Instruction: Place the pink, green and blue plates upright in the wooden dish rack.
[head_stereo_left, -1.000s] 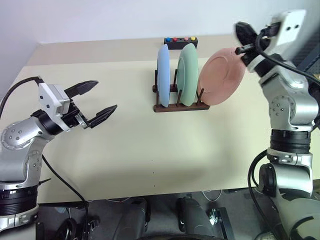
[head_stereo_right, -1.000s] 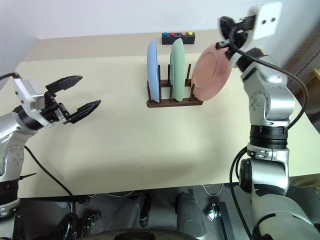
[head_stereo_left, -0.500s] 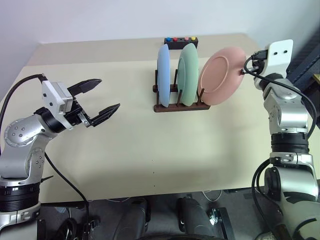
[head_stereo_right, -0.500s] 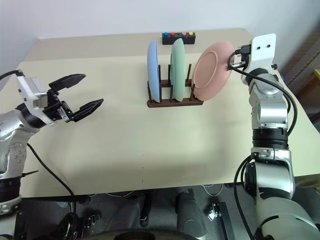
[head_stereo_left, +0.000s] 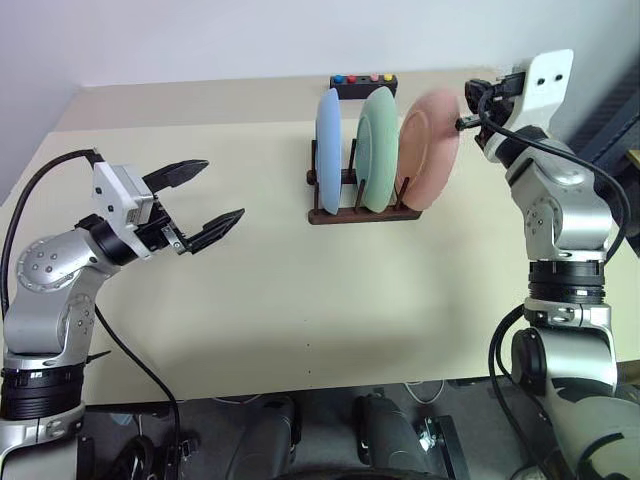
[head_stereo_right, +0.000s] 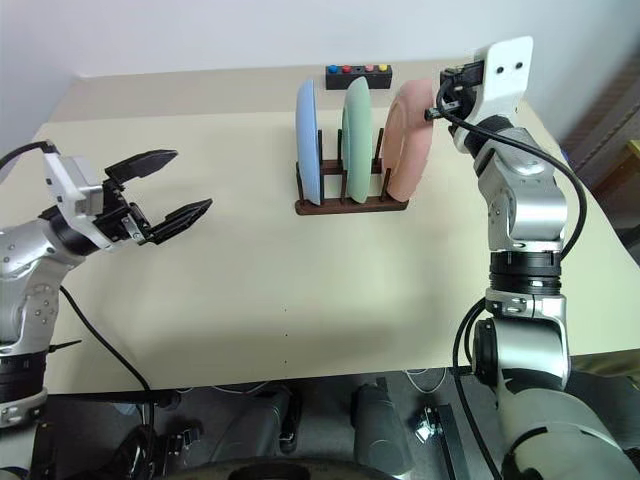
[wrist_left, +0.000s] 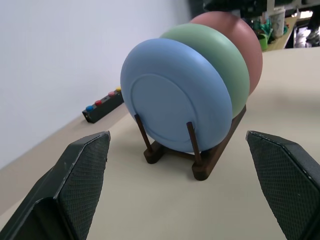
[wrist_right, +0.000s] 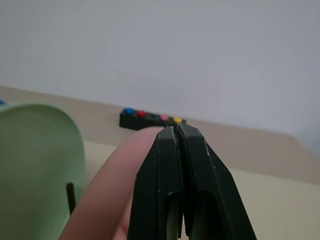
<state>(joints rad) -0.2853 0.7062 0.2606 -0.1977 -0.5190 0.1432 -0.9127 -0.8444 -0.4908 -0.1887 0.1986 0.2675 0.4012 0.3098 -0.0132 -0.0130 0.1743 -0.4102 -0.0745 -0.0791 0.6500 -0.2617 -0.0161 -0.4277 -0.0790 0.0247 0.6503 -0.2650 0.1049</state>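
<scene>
The blue plate (head_stereo_left: 327, 150) and the green plate (head_stereo_left: 377, 148) stand upright between the pegs of the wooden dish rack (head_stereo_left: 362, 213). The pink plate (head_stereo_left: 428, 150) stands almost upright just right of the green one. Its lower edge is down at the rack's right end, and I cannot tell whether it sits between pegs. My right gripper (head_stereo_left: 469, 106) is shut against the pink plate's upper right side, and its fingers (wrist_right: 180, 165) have no rim between them in the right wrist view. My left gripper (head_stereo_left: 208, 192) hangs open and empty over the table's left side, pointing at the rack (wrist_left: 215, 155).
A small black box with coloured buttons (head_stereo_left: 363, 82) lies just behind the rack near the table's (head_stereo_left: 300, 300) far edge. A pale wall rises behind the table. The tabletop in front of the rack is bare.
The right gripper has swung the pink plate from a tilted, face-on pose to almost upright and brought it left, close to the green plate. The left gripper has stayed still.
</scene>
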